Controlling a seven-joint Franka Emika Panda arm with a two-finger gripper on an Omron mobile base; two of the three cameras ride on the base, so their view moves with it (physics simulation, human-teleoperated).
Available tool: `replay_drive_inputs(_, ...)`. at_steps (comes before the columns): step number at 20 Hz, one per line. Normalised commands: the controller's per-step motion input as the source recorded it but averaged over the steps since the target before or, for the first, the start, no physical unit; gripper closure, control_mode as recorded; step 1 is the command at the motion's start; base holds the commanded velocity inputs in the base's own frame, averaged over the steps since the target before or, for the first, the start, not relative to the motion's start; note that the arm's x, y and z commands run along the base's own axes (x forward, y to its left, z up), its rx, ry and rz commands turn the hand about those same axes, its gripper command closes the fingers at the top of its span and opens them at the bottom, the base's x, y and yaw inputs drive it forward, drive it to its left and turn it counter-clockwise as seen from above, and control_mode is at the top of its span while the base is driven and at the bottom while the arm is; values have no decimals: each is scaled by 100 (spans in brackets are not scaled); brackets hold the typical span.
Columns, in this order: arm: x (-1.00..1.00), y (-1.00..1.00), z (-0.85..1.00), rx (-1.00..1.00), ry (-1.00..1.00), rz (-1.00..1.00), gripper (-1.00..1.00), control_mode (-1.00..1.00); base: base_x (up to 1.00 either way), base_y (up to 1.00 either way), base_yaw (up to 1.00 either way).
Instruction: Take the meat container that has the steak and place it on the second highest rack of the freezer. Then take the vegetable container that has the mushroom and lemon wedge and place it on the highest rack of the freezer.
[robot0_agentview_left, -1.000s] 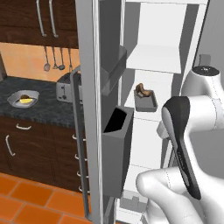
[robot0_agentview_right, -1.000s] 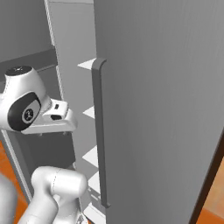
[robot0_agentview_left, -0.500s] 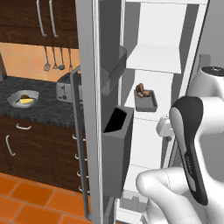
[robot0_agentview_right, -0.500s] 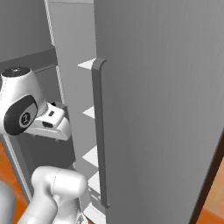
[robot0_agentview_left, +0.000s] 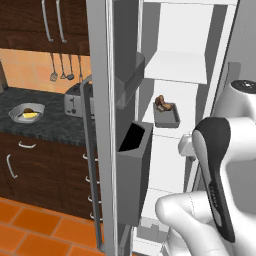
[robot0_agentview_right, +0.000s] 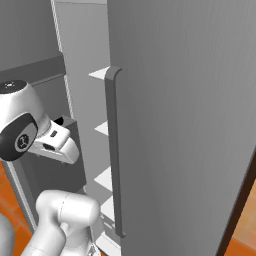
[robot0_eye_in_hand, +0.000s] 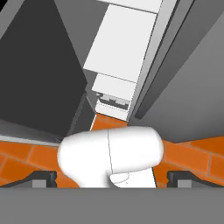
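The freezer (robot0_agentview_left: 220, 45) stands open. The grey meat container (robot0_agentview_left: 166, 117) with the brown steak (robot0_agentview_left: 161, 102) rests on the second highest rack (robot0_agentview_left: 172, 131), just under the highest rack (robot0_agentview_left: 176, 67), which is bare. On the dark counter at the left sits the pale vegetable container (robot0_agentview_left: 27, 113) holding the yellow lemon wedge (robot0_agentview_left: 29, 116) and the dark mushroom (robot0_agentview_left: 30, 110). My gripper (robot0_eye_in_hand: 111, 178) is open and holds nothing; its hand (robot0_agentview_right: 54, 143) hangs outside the shelves, below and to the right of the meat container, tilted down toward the lower shelves and the floor.
The open door (robot0_agentview_left: 125, 45) with its grey bins (robot0_agentview_left: 134, 170) and long handle (robot0_agentview_left: 88, 165) stands between the arm and the counter. A toaster (robot0_agentview_left: 73, 104) stands on the counter. The closed grey panel with a vertical handle (robot0_agentview_right: 113, 150) walls the right side. The floor is orange tile (robot0_agentview_left: 30, 225).
My hand has drawn back from the rack and sunk a little, and the forearm has swung lower toward the camera. The meat container stays on its rack.
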Motion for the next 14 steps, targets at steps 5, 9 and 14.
replay_drive_inputs(5, -16, -8, 0, -5, 0, 2, -100, -100, 0, 0, 0)
replay_drive_inputs(9, 0, 0, 0, 0, 0, 0, -100, 100, -60, -19, 7)
replay_drive_inputs(14, 0, 0, 0, 0, 0, 0, -100, 100, -88, -18, 38)
